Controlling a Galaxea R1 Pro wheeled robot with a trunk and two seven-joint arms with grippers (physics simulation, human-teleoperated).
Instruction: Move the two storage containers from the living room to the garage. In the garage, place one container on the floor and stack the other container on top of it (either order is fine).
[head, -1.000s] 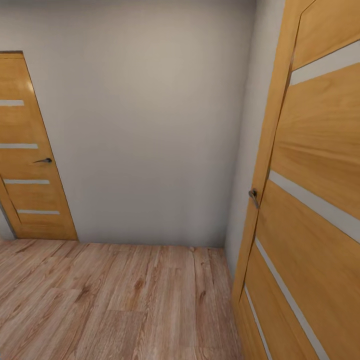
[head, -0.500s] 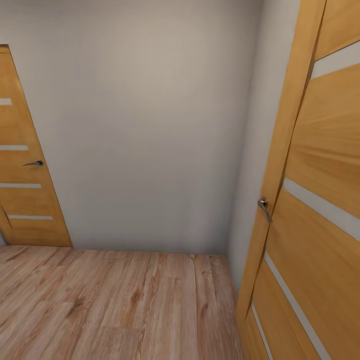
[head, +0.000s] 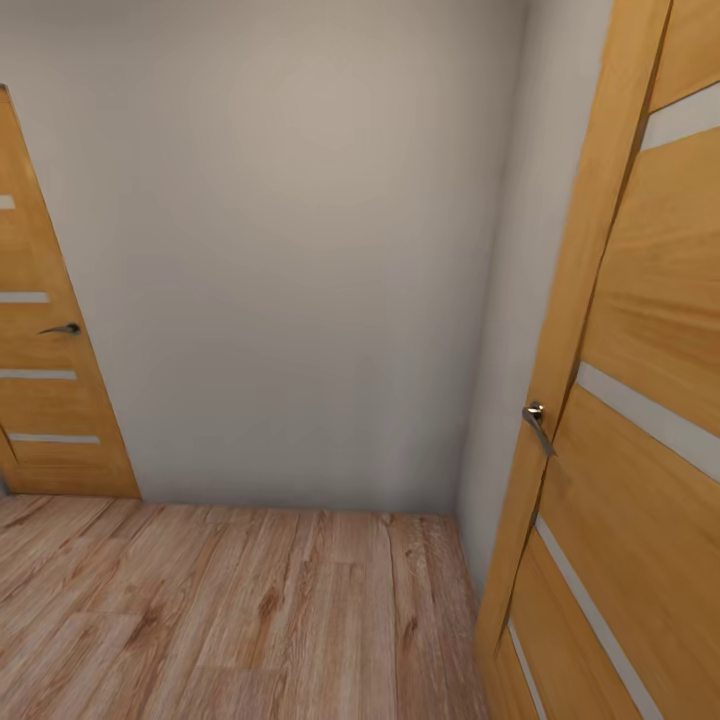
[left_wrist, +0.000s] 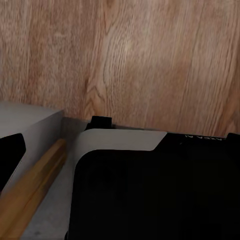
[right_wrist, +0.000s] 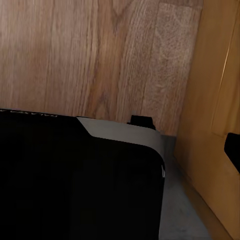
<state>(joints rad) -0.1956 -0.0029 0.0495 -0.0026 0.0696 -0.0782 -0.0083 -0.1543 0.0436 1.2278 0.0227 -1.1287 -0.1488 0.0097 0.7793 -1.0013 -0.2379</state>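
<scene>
No orange-red storage container is in view. The head view looks into a hallway corner with a light wood plank floor (head: 230, 610). The left wrist view has one dark fingertip (left_wrist: 11, 156) of my left gripper (left_wrist: 120, 150) at the picture's edge. It hangs over my black and white base (left_wrist: 150, 200). A dark fingertip (right_wrist: 233, 149) of my right gripper (right_wrist: 117, 137) sits likewise at the edge of the right wrist view. Nothing lies between the fingers of either gripper.
A grey wall (head: 300, 260) closes the hallway ahead. A shut wooden door (head: 45, 370) with a metal handle (head: 60, 329) stands at the left. A second wooden door (head: 630, 420) with its handle (head: 537, 420) is close on my right, right next to my base (right_wrist: 75, 190).
The whole head view has shifted: the left door has slid further left and the right door's handle further right and down. The camera has moved, not the doors.
</scene>
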